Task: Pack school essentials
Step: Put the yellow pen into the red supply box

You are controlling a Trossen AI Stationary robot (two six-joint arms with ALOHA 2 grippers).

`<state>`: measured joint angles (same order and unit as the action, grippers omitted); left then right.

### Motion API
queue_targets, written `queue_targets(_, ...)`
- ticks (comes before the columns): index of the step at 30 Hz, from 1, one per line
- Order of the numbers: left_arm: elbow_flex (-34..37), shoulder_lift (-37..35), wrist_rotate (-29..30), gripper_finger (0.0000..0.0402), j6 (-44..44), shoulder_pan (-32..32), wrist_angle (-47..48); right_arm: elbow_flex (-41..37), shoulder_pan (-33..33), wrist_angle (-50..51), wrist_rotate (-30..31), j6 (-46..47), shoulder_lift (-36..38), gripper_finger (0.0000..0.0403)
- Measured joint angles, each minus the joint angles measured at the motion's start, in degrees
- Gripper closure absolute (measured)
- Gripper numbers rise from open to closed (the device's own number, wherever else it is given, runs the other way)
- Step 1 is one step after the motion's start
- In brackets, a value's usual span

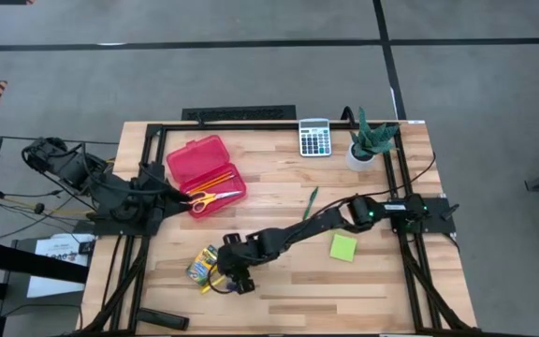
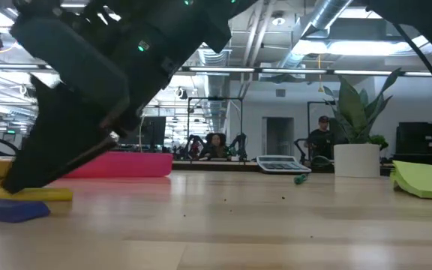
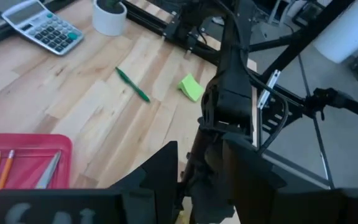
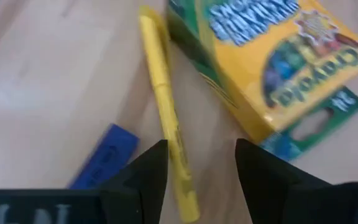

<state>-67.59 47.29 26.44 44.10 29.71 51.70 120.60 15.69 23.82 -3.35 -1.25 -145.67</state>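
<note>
Two end effectors are in view, and only the right one is at work. The right end effector [image 1: 237,278] is low over the near part of the counter [image 1: 279,300], fingers spread, with the yellow marker [image 4: 166,118] lying in the gap between them and nothing pinched yet. Just beside the marker on one side lies the yellow-green crayon box [image 4: 272,68]; on the other, a little apart, the tiny blue eraser [image 4: 104,155].

Farther out, the green pen [image 1: 311,202] and the lime sticky-note pad [image 1: 343,246] lie loose on the counter near the right arm's base. The red case [image 1: 206,173] stands open toward the far left, with orange pencils [image 1: 215,178] inside and the yellow-handled scissors [image 1: 211,198] resting at its near edge. The left end effector [image 1: 174,195] waits just beside the case; its fingers are partly open. A grey calculator [image 1: 314,137] and a potted plant [image 1: 368,142] sit along the far edge.

Step in hand, as judged: approach to grasp the marker. The next move calls for lowering, closing squarely across the barrel without nudging the crayon box, then carrying it to the case.
</note>
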Motion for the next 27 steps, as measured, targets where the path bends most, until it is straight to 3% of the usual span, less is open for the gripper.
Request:
queue_targets(4,0.0,0.0,1.0,0.0281,0.0,0.0,0.0,0.3,0.0,-0.1,3.8,-1.0,-1.4,0.0233)
queue_targets(16,0.0,0.0,1.4,0.0281,0.1,0.0,0.1,0.4,2.9,6.4,9.6,-3.8,-1.4,0.0388)
queue_targets(27,0.0,0.0,2.0,0.0281,-0.1,0.0,-0.2,-0.4,4.7,12.4,10.6,10.0,4.4,0.0395)
